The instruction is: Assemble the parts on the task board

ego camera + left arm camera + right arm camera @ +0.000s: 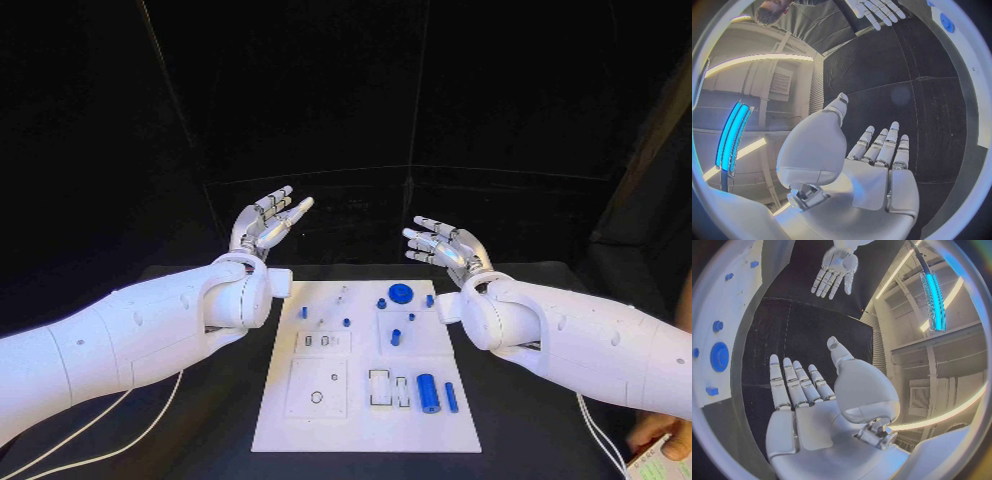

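Note:
The white task board [368, 425] lies in the middle of the black table. Small blue parts are spread over it: a round disc [400, 293] near its far edge, a thick cylinder [427, 390] and a thin rod [450, 397] near its front right. My left hand [270, 222] is raised above the board's far left corner, fingers straight and apart, holding nothing. My right hand [444, 246] hovers above the far right corner, also spread and empty. In the left wrist view my left hand [879, 165] shows an empty palm; in the right wrist view so does my right hand [811, 400].
Black table surface surrounds the board on all sides. A white cable [130, 415] runs along the table at the front left. A person's hand [656, 430] with a paper is at the front right corner. The blue disc [719, 356] also shows on the board's edge.

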Available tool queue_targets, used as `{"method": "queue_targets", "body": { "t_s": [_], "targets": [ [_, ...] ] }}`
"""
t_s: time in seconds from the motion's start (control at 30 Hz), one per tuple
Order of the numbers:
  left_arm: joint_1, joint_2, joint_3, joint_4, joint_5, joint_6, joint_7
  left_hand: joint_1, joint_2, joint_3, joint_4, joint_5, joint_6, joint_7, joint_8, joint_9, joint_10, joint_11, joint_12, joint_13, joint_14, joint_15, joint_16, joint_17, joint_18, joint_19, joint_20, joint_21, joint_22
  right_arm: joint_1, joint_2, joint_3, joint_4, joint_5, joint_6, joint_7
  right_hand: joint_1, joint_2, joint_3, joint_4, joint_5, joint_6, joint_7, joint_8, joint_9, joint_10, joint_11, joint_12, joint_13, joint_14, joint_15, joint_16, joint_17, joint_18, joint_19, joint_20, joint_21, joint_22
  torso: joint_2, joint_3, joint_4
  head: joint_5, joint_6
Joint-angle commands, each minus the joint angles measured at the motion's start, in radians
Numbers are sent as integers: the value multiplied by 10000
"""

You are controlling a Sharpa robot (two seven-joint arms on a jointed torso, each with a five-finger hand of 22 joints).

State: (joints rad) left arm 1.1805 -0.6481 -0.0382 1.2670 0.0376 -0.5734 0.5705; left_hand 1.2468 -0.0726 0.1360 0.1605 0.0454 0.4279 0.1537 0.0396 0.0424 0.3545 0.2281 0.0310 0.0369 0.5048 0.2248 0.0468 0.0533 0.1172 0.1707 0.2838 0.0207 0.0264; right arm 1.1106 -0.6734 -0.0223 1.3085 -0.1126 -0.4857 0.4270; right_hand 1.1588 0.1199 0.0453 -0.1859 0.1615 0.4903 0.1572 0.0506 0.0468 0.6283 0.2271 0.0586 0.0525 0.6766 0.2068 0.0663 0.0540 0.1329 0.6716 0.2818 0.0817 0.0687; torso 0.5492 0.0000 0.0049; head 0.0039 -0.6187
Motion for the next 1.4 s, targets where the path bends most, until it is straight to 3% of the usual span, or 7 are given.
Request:
{"method": "queue_targets", "body": {
  "t_s": [0.03, 0.3, 0.33, 0.5, 0.67, 0.97, 1.4],
  "targets": [
    [50, 49, -10, -108, 125, 896, 620, 261, 10, 15, 108, 49, 147, 1056, 50, 20, 155, 46, 72, 18, 186, 36, 56, 26, 137, 17, 93, 71, 18, 93, 125, -20, -311, -953, 1914, -543, 1043, 149, 93, -657, -64, 2805, 949, 379, 201, 2856, -195, 420, 138, 2750, -324, 423, 119, 498, 1627, 17, 569, 186, 1, -1, 1, -3, 0],
    [50, 49, -10, -108, 125, 897, 621, 445, 229, 7, 110, 51, 885, 1217, 155, 84, 1163, 229, 189, 95, 2011, 137, 451, 253, 76, 539, 89, 269, 133, 193, 292, -53, -718, -1251, 2576, -733, 1355, 110, 405, -1030, -94, 4414, 650, 415, 195, 4139, -603, 472, 93, 4560, -908, 632, 118, 514, 3026, -537, 1225, 325, 1, -1, 1, -3, 0],
    [85, -370, -12, 30, 125, 1251, 560, 474, 273, -2, 85, 48, 1152, 1234, 203, 110, 1626, 275, 269, 138, 2317, 101, 584, 299, 99, 836, 96, 369, 191, 441, 118, -34, -1161, -4710, 1407, -708, 1360, 92, 468, -1031, -92, 4523, 627, 404, 195, 4268, -637, 450, 94, 4733, -961, 630, 119, 516, 3151, -602, 1288, 336, 305, -14, -21, 8, 24],
    [97, -607, -12, 292, 28, 1333, 532, 555, 422, -129, -86, 52, 2617, 1174, 441, 222, 4462, 61, 774, 337, 3404, -174, 1051, 426, 363, 3122, 89, 1186, 619, 600, 37, -29, -1172, -6026, 1252, -973, 1383, -97, 770, -1033, -88, 4940, 506, 330, 195, 4825, -818, 326, 101, 5535, -1219, 646, 165, 510, 3787, -915, 1696, 469, 480, -22, 30, -42, 66],
    [104, -905, -12, 673, -288, 1587, 399, 594, 593, -313, -322, 54, 4460, 940, 691, 301, 5564, -266, 1066, 292, 5085, -666, 1706, 663, 660, 5692, -93, 2315, 1066, 856, -36, -27, -1154, -7281, 1393, -1434, 1366, -322, 905, -1030, -131, 5151, 408, 252, 195, 5133, -985, 193, 108, 6470, -1485, 889, 332, 514, 4462, -1227, 2265, 726, 715, -25, 82, -92, 142],
    [102, -1451, -12, 1564, -629, 1912, 204, 722, 799, -425, -668, 57, 4961, 766, 517, 238, 6239, -498, 998, 276, 6183, -1003, 1785, 967, 696, 6908, -406, 2652, 1063, 1192, -17, -21, -968, -10327, 1798, -2454, 1446, -649, 1174, -986, 211, 5616, 81, 213, 204, 6006, -1388, 141, 152, 8364, -2159, 2652, 1464, 474, 5997, -1950, 4305, 1835, 1127, -83, 147, -223, 184],
    [81, -1732, -13, 2254, -774, 2168, 128, 694, 790, -457, -774, 59, 4972, 814, 386, 224, 6240, -478, 866, 265, 6267, -1011, 1667, 1047, 676, 7131, -452, 2674, 1023, 1263, 208, -11, -617, -13924, 2531, -4014, 989, -1194, 1571, -975, 68, 5359, 102, 145, 190, 4987, -1280, 110, 127, 8239, -2100, 6394, 3798, 458, 5796, -1928, 6619, 3343, 1627, -100, 254, -368, 210]
  ]
}}
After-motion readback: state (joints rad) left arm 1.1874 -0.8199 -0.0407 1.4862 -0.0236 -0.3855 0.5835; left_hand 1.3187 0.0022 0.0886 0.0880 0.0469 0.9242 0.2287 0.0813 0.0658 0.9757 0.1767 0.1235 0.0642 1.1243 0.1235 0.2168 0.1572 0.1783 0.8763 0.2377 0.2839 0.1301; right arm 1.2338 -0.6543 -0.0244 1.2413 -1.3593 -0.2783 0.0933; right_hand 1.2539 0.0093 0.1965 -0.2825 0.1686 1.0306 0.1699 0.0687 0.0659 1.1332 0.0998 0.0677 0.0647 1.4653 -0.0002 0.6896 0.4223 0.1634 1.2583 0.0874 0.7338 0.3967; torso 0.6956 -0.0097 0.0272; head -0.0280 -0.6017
